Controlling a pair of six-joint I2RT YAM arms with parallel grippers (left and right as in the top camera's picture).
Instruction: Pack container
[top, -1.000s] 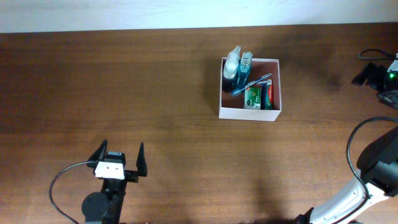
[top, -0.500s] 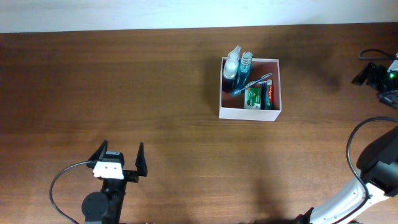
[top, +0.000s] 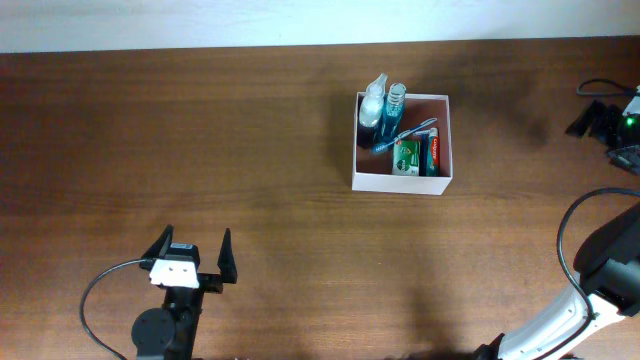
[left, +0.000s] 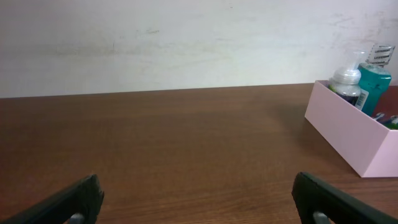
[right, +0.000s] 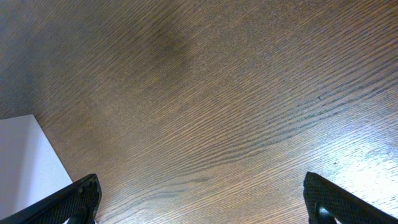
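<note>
**Nothing moves: container and both arms stay put**

Nothing has shifted since the earlier overhead frames; the box, its contents and both arms sit exactly where they were.

The container (top: 400, 183) stands on the wooden table (top: 200, 130), right of centre and toward the far edge, near the pale wall. Its outer walls are white and its inside is reddish-brown. Several toiletries lie or stand inside it. A clear spray bottle (top: 372, 101) and a teal bottle (top: 397, 104) stand upright, side by side, against the far wall. A blue toothbrush (top: 406, 133) lies slantwise across the middle. A small green packet (top: 406, 157) rests in the near part, with a red tube (top: 434, 151) just beside it along the right wall.

From the left wrist view the box appears at the right edge, the 2 bottle tops rising above its rim.

The left gripper (top: 196, 240) hovers over bare table at the near left, well apart from the container, jaws spread wide and holding nothing. The right gripper (right: 199, 186) also stands fully released and empty, with only wood grain between its fingers; a white corner shows at that view's lower left, and I cannot tell what it is. The right arm (top: 600, 262) curves in at the near right corner of the overhead view. Its black cabled gripper hovers at the table's right edge.
</note>
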